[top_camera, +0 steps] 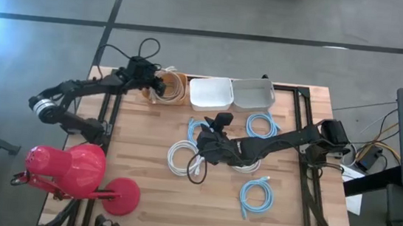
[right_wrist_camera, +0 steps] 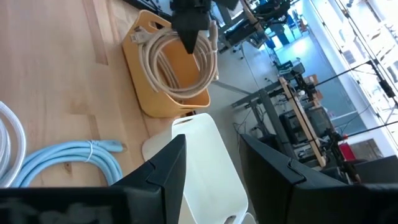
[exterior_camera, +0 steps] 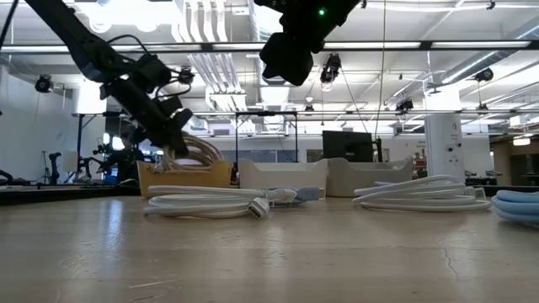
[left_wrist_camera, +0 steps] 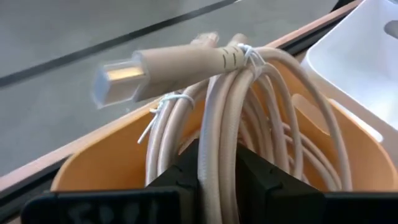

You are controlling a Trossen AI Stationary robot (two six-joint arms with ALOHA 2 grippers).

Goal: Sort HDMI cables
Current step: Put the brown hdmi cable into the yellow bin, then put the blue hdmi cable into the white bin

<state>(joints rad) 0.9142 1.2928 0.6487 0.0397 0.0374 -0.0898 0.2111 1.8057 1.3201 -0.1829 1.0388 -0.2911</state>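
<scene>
My left gripper (top_camera: 161, 85) is over the tan tub (top_camera: 172, 97) at the table's far left, shut on a beige HDMI coil (right_wrist_camera: 180, 65) whose lower loops sit inside the tub. My right gripper (right_wrist_camera: 211, 165) hangs open above the table's middle (top_camera: 219, 123), high in the low view (exterior_camera: 290, 50), touching nothing. Lying flat on the wood are light blue coils (top_camera: 200, 128) (top_camera: 262, 124) (top_camera: 254, 196) and white coils (top_camera: 182, 158) (top_camera: 247, 164); the second white one is partly under the right arm. My left gripper pinches a bundle of the beige coil's strands (left_wrist_camera: 219, 155) at the coil's upper arc between its two fingers (left_wrist_camera: 186, 171). It comes from above, slanting toward the table's right. The coil stands on edge below the fingers, its lower loops in the tan tub (left_wrist_camera: 112, 168), and one plug end (left_wrist_camera: 118, 78) sticks out free.
A white tub (top_camera: 211, 94) and a grey-white tub (top_camera: 254, 94) stand in a row right of the tan one along the far edge. A red lamp-like object (top_camera: 70, 171) sits at the near left corner. A thin black loop (top_camera: 196, 170) of cable hangs from my right arm.
</scene>
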